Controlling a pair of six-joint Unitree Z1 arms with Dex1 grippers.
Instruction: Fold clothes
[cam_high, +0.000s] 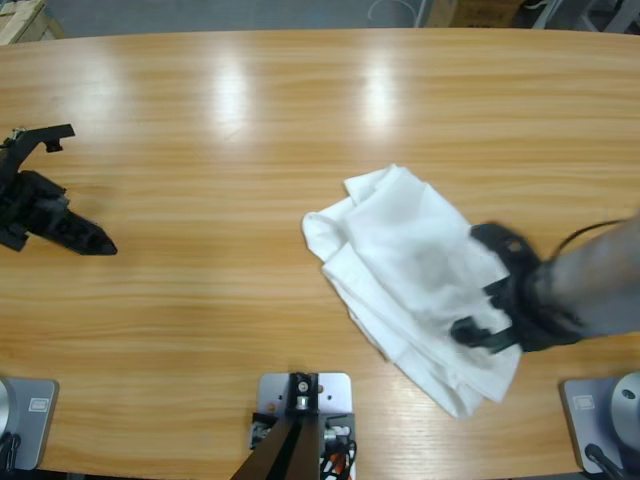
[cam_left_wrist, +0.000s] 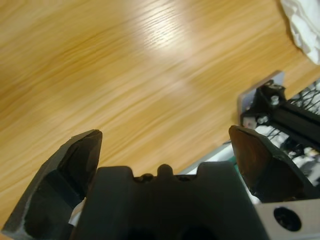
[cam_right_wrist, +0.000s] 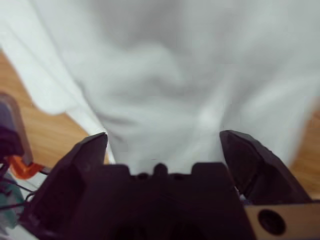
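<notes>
While the white T-shirt (cam_high: 415, 275) lies folded in a flat, layered bundle on the wooden bench (cam_high: 220, 150), we see the right tool (cam_high: 478, 285) over the shirt's right edge, its black jaws spread wide apart and clasping nothing. In the right wrist view the cloth (cam_right_wrist: 170, 75) fills nearly everything ahead of the right tool (cam_right_wrist: 162, 140), and only slivers of bench (cam_right_wrist: 50, 132) show to either side of the shirt. We cannot tell whether the jaw tips touch the fabric or hang just above it.

The left tool (cam_high: 70, 230) sits well apart from the shirt, far across the bare wood from it, released, its jaws spread with nothing between them. From the left wrist we look along that tool (cam_left_wrist: 165, 140) at plain bench (cam_left_wrist: 100, 65), with a corner of the shirt (cam_left_wrist: 302, 22) at the picture's far edge. Nothing stands on the wood between the left tool and the shirt.
</notes>
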